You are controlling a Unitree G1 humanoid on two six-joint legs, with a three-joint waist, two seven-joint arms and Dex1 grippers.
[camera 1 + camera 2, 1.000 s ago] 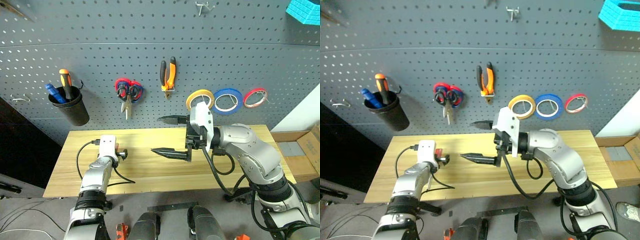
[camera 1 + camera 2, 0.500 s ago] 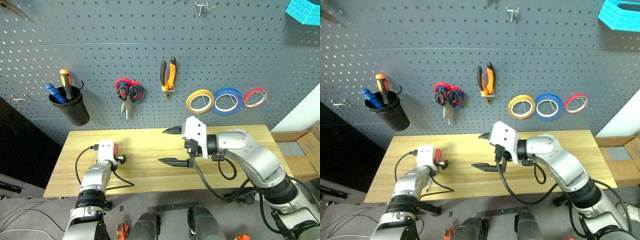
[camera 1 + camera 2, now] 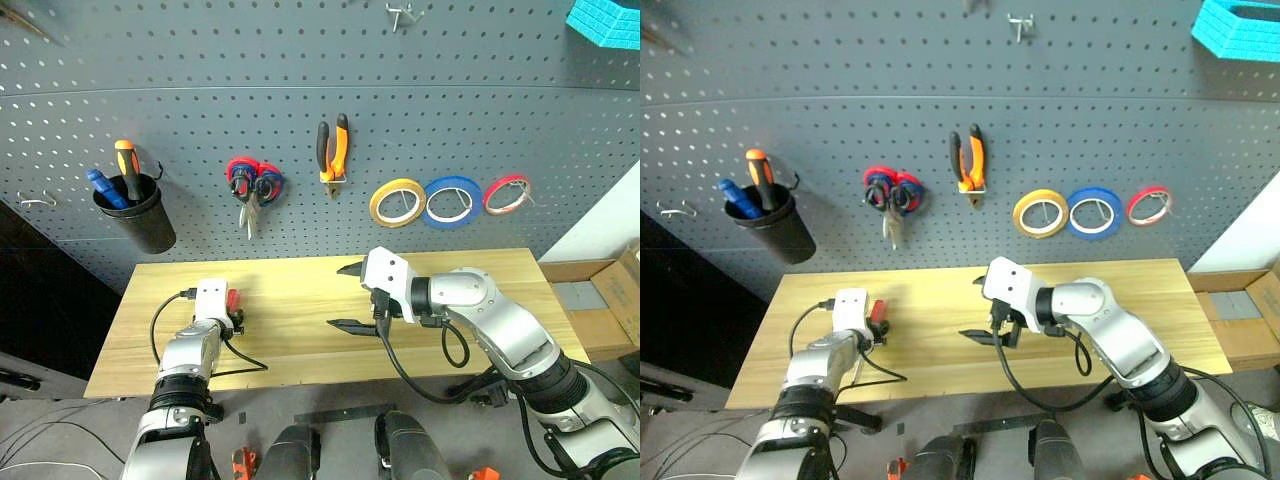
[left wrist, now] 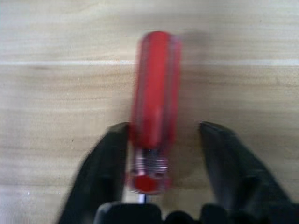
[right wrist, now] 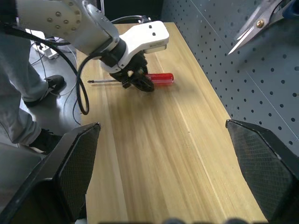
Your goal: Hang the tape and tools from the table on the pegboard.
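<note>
Nearest, on the left part of the table (image 3: 300,350): left gripper (image 4: 161,154), lowered over the screwdriver (image 4: 154,98) with the clear red handle. One black finger (image 4: 100,172) touches the handle near its collar; the other stands a little off the opposite side, so the claw is partly closed around the handle, not yet clamped on it. The screwdriver lies flat on the light wood, its thin shaft passing under the gripper.

Mid-table, near the centre: right gripper (image 3: 347,296), pointing left above the planks, fingers spread wide apart, holding nothing. A black cable loops beneath the arm.

Beyond, on the pegboard (image 3: 300,60), left to right:
- black cup (image 3: 135,212) holding a screwdriver with an orange-and-black handle and a blue-handled item;
- scissors (image 3: 248,188) with red-and-blue handles, blades down;
- pliers (image 3: 333,150) with orange-and-black handles, hung on a hook;
- yellow tape ring (image 3: 398,203), hung;
- blue tape ring (image 3: 454,200), just right of the yellow one;
- thin red tape ring (image 3: 507,193), farthest right;
- bare metal hook (image 3: 403,13) high up.

Far right, upper corner: a turquoise object (image 3: 608,20). A person's leg and shoe (image 5: 28,116) stand at the table's front edge.
</note>
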